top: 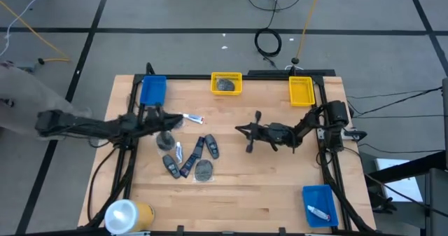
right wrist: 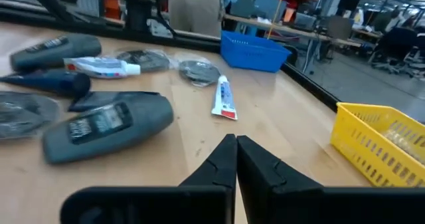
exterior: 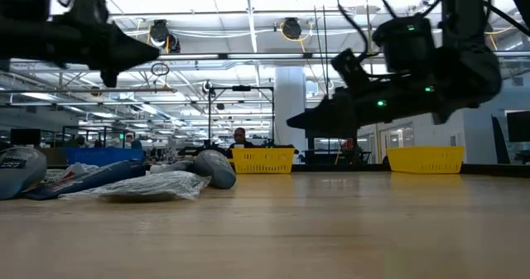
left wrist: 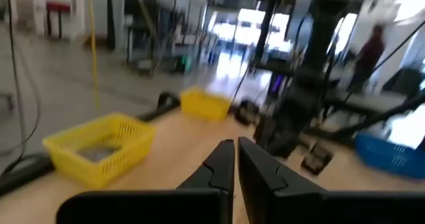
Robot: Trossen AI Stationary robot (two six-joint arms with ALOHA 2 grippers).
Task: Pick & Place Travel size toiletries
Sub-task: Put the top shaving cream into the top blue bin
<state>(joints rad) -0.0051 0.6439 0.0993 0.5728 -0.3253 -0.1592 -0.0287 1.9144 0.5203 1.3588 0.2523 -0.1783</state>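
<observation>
The toiletries lie in a loose pile [top: 189,155] at the table's middle left: dark oblong pieces [right wrist: 106,125], grey flat discs [right wrist: 199,71] and a small white tube [right wrist: 224,98]. One more white tube [top: 194,118] lies just beyond the pile. My left gripper [top: 171,124] is raised above the pile's far left part, shut and empty [left wrist: 236,159]. My right gripper [top: 248,132] stands to the right of the pile, above the table, also shut and empty [right wrist: 236,154], pointing at the pile. A grey disc lies in the middle yellow bin [top: 226,83].
Along the far edge stand a blue bin [top: 152,90] and two yellow bins, the second one [top: 301,90] further right. Another blue bin [top: 318,204] with a white tube in it sits at the near right corner. A large yellow roll [top: 126,215] lies at the near left corner.
</observation>
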